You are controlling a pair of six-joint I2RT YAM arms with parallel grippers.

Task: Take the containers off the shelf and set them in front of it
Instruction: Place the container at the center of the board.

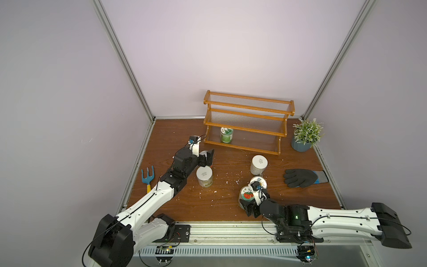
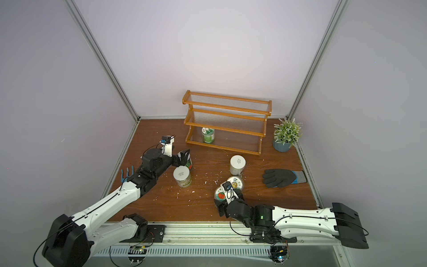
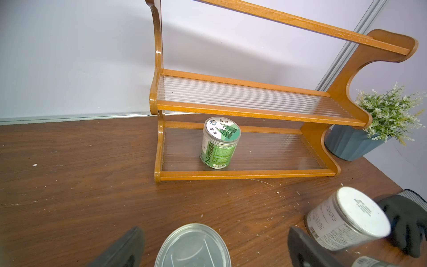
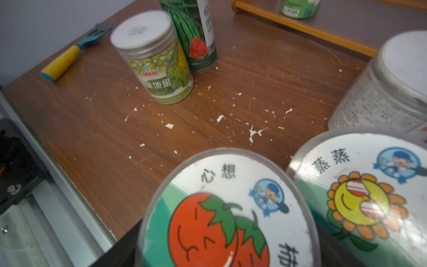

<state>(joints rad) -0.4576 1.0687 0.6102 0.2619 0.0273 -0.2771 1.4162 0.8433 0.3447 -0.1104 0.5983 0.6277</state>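
Note:
The shelf (image 1: 242,147) stands at the back with a leaf-lidded jar (image 3: 219,143) on its bottom tier. My left gripper (image 3: 215,233) is open above the tall watermelon can (image 2: 189,164), which stands on the table. My right gripper (image 1: 246,204) is shut on the tomato-lidded jar (image 4: 221,208) near the front edge. Beside it sits a flower-lidded jar (image 1: 260,181). One white-lidded tin (image 1: 258,164) stands in front of the shelf, and another (image 1: 204,176) is next to the watermelon can.
A potted plant (image 1: 300,144) stands right of the shelf. A black glove (image 1: 302,178) lies at the right and a blue-and-yellow garden fork (image 1: 146,178) at the left edge. White crumbs are scattered over the wooden table (image 1: 219,203).

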